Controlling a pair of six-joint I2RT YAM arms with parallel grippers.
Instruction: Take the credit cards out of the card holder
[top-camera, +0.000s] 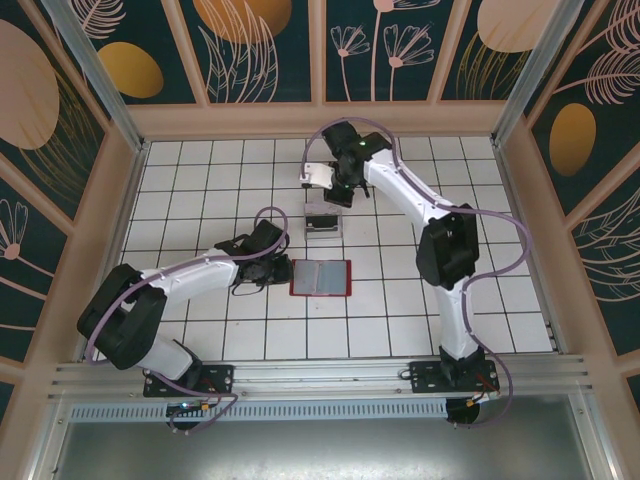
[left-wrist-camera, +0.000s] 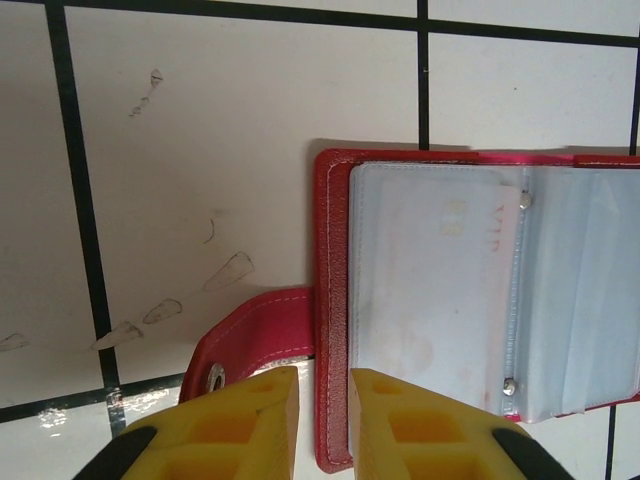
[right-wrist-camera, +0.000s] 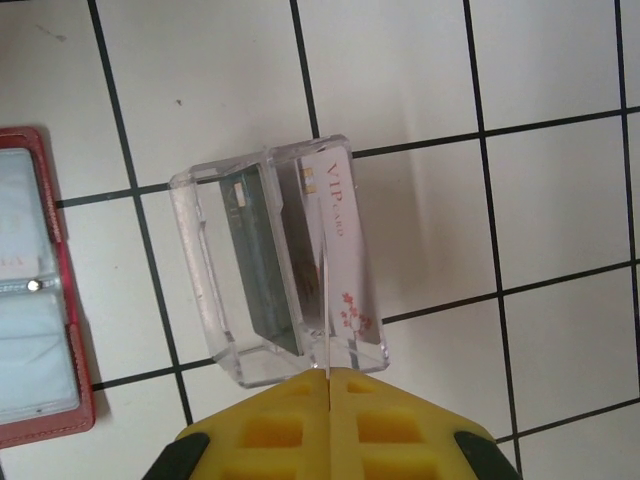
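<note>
The red card holder (top-camera: 320, 278) lies open on the tiles, its greyish sleeves (left-wrist-camera: 430, 290) facing up. My left gripper (left-wrist-camera: 323, 400) straddles the holder's left red edge (left-wrist-camera: 335, 300) and is partly open; in the top view the left gripper (top-camera: 283, 265) sits at the holder's left side. The right gripper (right-wrist-camera: 327, 375) is shut on a thin credit card (right-wrist-camera: 325, 300) seen edge-on, held upright over the clear tray (right-wrist-camera: 200, 250). In the tray stand a dark card (right-wrist-camera: 262, 260) and a white VIP card (right-wrist-camera: 340, 230). From above, the right gripper (top-camera: 338, 190) hangs just behind the tray (top-camera: 322, 222).
The holder's red strap with a metal snap (left-wrist-camera: 250, 330) sticks out to the left beside my left finger. Wooden walls enclose the tiled floor on three sides. Open tiles lie to the right of the tray and the holder.
</note>
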